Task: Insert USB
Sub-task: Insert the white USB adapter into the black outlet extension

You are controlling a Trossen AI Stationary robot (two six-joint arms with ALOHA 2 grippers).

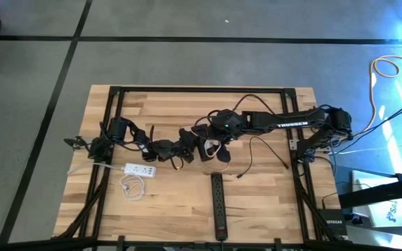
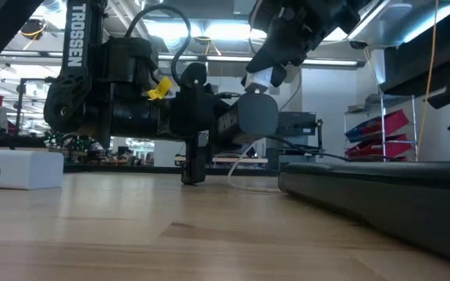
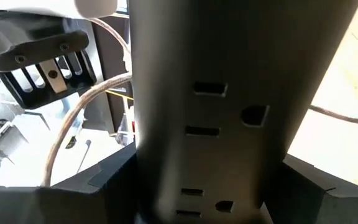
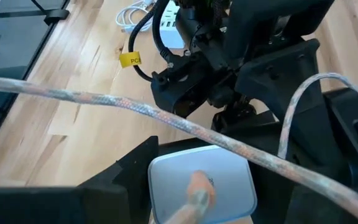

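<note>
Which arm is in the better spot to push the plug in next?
Probably the right: right gripper holds the white charger with the braided cable, close to the left gripper, which grips the black socket block and can just steady it.

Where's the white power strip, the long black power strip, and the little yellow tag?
white power strip point(image 1: 139, 169), high view, middle of its top face.
black power strip point(image 1: 218, 206), high view, middle of its body.
yellow tag point(image 4: 130, 60), right wrist view, label wrapped round a black cable.

White USB charger block point(image 4: 201, 185), braided cable point(image 4: 104, 102) plugged in, is seen at frame bottom centre; held upright.
</note>
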